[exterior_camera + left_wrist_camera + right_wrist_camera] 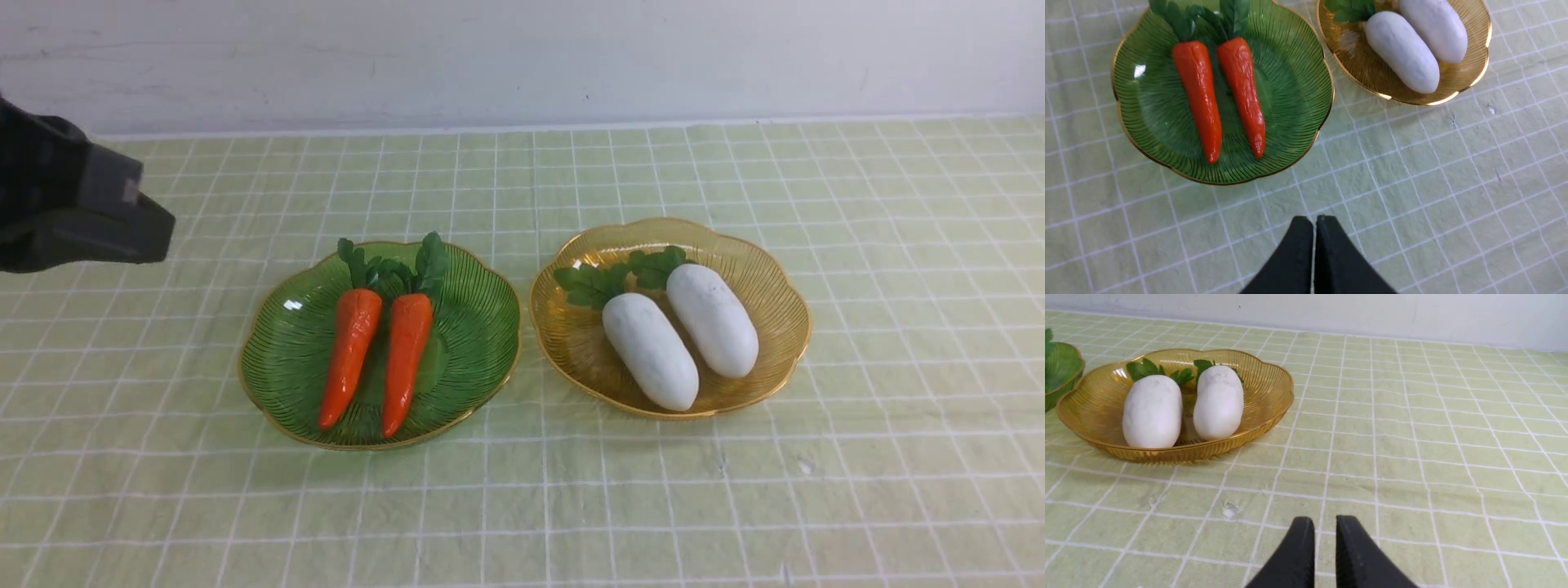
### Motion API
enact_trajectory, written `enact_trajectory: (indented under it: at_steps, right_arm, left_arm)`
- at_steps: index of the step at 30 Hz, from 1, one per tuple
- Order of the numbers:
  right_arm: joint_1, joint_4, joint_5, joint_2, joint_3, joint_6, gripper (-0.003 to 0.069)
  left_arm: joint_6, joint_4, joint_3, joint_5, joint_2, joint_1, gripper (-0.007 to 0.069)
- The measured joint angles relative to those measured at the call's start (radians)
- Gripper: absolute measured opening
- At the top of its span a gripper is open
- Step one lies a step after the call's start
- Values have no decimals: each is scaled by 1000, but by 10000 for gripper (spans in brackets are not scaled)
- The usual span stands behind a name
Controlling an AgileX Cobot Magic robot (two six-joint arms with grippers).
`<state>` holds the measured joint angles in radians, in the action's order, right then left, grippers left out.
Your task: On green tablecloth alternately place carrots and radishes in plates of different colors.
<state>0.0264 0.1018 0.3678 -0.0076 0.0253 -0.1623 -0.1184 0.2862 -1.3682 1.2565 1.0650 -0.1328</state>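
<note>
Two orange carrots lie side by side in the green plate. Two white radishes lie side by side in the amber plate. Both plates stand on the green tablecloth. My left gripper is shut and empty, held above the cloth to the left of the green plate. My right gripper is slightly open and empty, low over the cloth, to the right of the amber plate. It is out of the front view.
My left arm shows as a dark bulk at the far left of the front view. A white wall runs along the cloth's far edge.
</note>
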Motion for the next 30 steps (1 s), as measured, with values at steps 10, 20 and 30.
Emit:
enact_trajectory:
  at_steps: [10, 20, 30]
  right_arm:
    - [-10, 0, 0, 0, 0, -3, 76]
    - [-10, 0, 0, 0, 0, -3, 76]
    - [-10, 0, 1, 0, 0, -3, 76]
  left_arm:
    - [5, -122, 94, 3, -229, 0, -8]
    - [38, -133, 531, -47, -659, 0, -8]
    - [46, -132, 957, -678, -999, 0, -8]
